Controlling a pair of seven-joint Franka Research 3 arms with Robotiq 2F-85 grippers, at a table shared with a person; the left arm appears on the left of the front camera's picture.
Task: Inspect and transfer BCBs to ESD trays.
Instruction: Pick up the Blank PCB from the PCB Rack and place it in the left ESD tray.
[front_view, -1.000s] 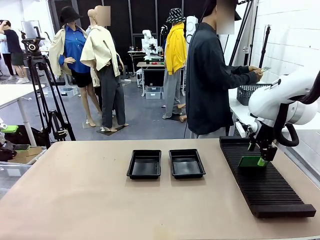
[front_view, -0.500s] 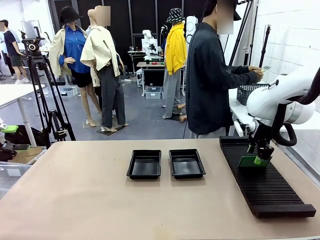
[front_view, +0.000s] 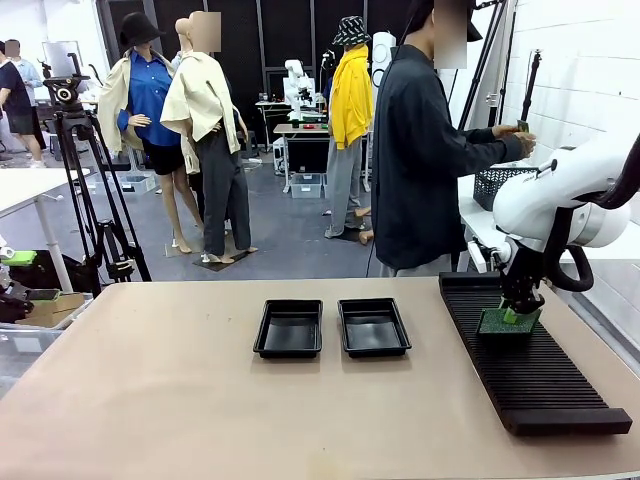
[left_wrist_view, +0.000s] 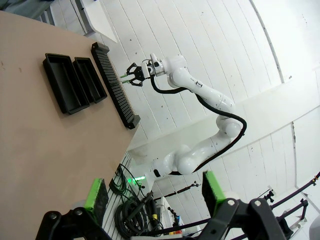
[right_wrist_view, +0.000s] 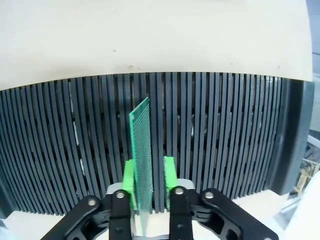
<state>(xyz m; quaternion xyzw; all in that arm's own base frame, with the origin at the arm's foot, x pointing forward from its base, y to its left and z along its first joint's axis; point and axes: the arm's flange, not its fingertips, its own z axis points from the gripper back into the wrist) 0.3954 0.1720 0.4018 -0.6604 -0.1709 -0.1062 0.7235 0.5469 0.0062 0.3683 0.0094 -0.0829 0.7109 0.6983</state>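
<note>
BCB (right_wrist_view: 141, 150) upright in slotted rack (front_view: 540, 380), table's (front_view: 200, 400) 3 o'clock; right pincer (right_wrist_view: 149, 170) straddling it, gap at one pad (right_wrist_view: 169, 172); left pincer (left_wrist_view: 155, 192) apart.

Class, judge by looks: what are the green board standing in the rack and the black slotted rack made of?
Green board: likely fibreglass laminate, matte; fine grid of dots, very thin edge. Rack: probably moulded plastic, dull black; uniform ribs, soft sheen.
</note>
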